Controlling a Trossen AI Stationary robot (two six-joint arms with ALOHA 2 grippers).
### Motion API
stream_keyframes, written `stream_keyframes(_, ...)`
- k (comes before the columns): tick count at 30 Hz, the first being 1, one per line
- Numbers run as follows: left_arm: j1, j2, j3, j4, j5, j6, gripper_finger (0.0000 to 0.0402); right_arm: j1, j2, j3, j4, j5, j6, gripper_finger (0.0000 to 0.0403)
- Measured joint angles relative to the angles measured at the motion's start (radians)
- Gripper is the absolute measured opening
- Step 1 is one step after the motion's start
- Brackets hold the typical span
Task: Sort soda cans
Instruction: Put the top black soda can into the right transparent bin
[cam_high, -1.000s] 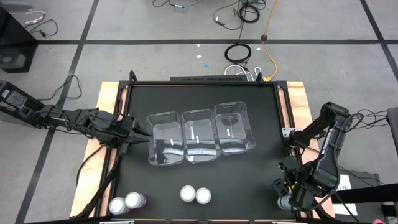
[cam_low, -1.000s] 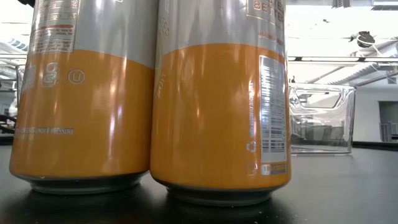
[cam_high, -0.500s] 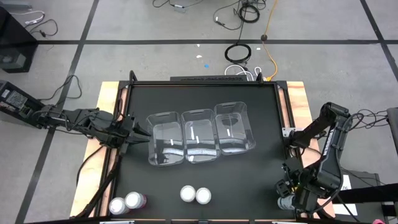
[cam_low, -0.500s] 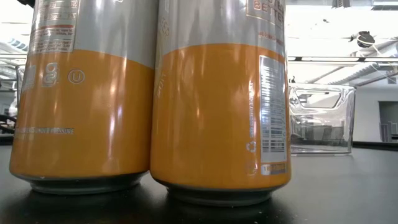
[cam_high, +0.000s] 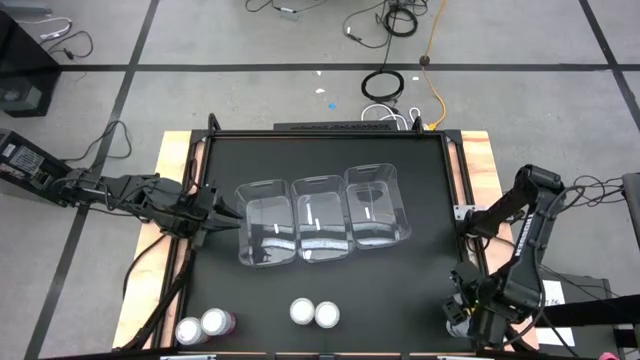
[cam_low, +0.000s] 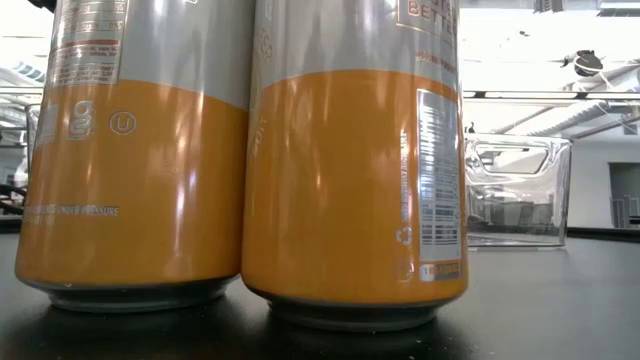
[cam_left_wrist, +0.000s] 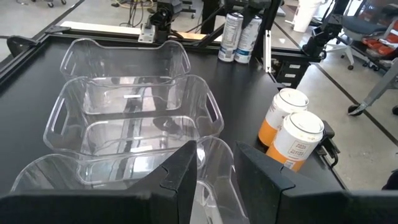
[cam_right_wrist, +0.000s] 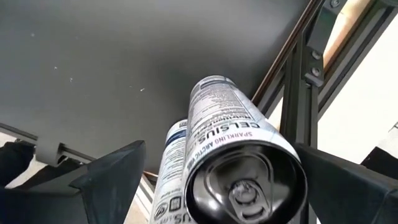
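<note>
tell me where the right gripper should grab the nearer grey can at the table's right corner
Take the grey can around its round body just under the silver top, from above. It stands upright between the open right gripper fingers, but its twin touches one side, so spare that side.

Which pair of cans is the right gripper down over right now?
The grey cans at the table's front right corner, under the right gripper. The orange pair and pink pair stand clear.

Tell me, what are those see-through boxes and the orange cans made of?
The three bins look like clear, glossy hard plastic: you see the black table through them, and their rims catch highlights. The orange cans look like thin metal, probably aluminium, with a printed satin coat that shows soft streaked reflections.
</note>
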Motion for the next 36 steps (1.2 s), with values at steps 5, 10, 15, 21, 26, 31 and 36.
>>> stream_keyframes(5, 0.000, 0.000, 0.000, 0.001, 0.000, 0.000, 0.0116, 0.003, 0.000, -0.011, 0.008, 0.002, 0.001, 0.0391)
stream_keyframes(10, 0.000, 0.000, 0.000, 0.001, 0.000, 0.000, 0.0116, 0.022, 0.000, -0.011, -0.014, -0.028, 0.013, 0.0391)
stream_keyframes(15, 0.000, 0.000, 0.000, 0.001, 0.000, 0.000, 0.0116, 0.032, 0.000, -0.011, -0.038, -0.046, 0.018, 0.0391)
stream_keyframes(21, 0.000, 0.000, 0.000, 0.001, -0.003, 0.000, 0.0116, 0.032, 0.000, -0.011, -0.032, -0.046, 0.017, 0.0391)
stream_keyframes(26, 0.000, 0.000, 0.000, 0.001, -0.007, 0.000, 0.0116, 0.032, 0.000, -0.011, -0.032, -0.046, 0.015, 0.0391)
stream_keyframes(31, 0.000, 0.000, 0.000, 0.002, -0.007, 0.000, 0.0116, 0.032, 0.000, -0.011, -0.033, -0.044, 0.008, 0.0391)
stream_keyframes(36, 0.000, 0.000, 0.000, 0.002, -0.007, 0.000, 0.0116, 0.032, 0.000, -0.011, -0.031, -0.044, 0.013, 0.0385)
